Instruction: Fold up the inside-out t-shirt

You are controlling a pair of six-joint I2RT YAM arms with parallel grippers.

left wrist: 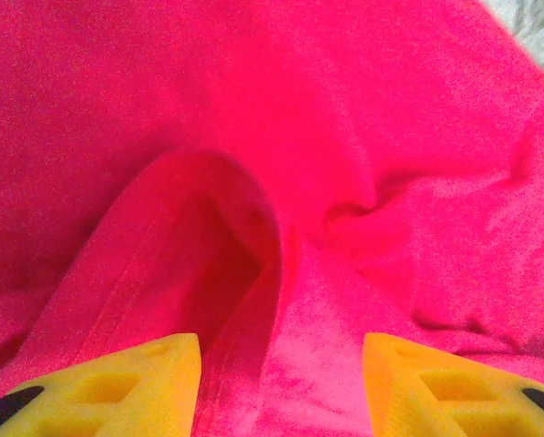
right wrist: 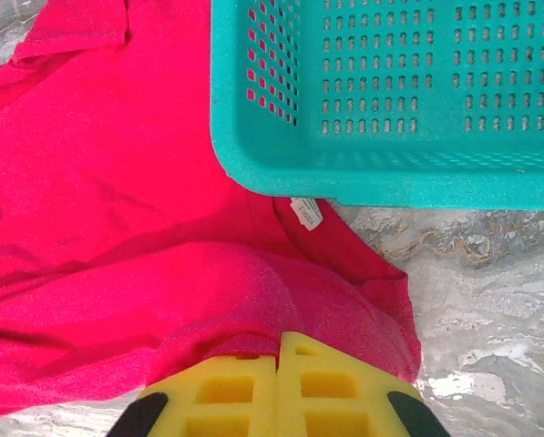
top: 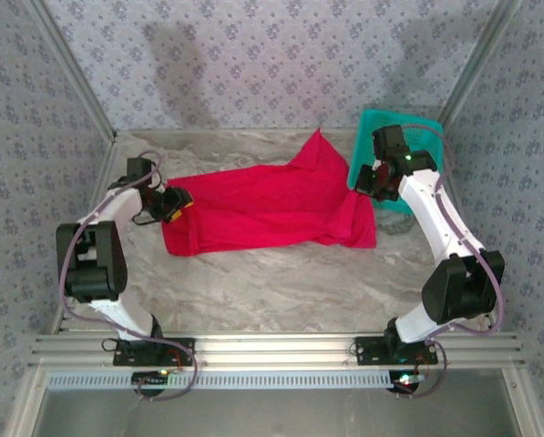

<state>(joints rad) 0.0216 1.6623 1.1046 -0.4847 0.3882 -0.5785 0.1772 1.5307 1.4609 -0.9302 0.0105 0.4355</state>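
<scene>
The inside-out t-shirt (top: 272, 205) is a bright red cloth, spread crumpled across the middle of the table. My left gripper (top: 179, 204) sits at its left edge. In the left wrist view that gripper (left wrist: 281, 382) is open, its yellow fingers (left wrist: 144, 382) apart over a raised fold of the t-shirt (left wrist: 344, 137), pinching nothing. My right gripper (top: 364, 179) is at the shirt's far right end, beside the basket. Its yellow fingers are pressed together (right wrist: 279, 339), shut on a bunched ridge of the t-shirt (right wrist: 117, 200). A small white tag (right wrist: 306, 212) lies just beyond.
A teal mesh basket (top: 417, 127) stands at the back right, and its near corner (right wrist: 253, 164) overlaps the shirt's edge. Bare marble tabletop (top: 281, 291) lies between the shirt and the arm bases. Patterned walls and metal frame posts enclose the table.
</scene>
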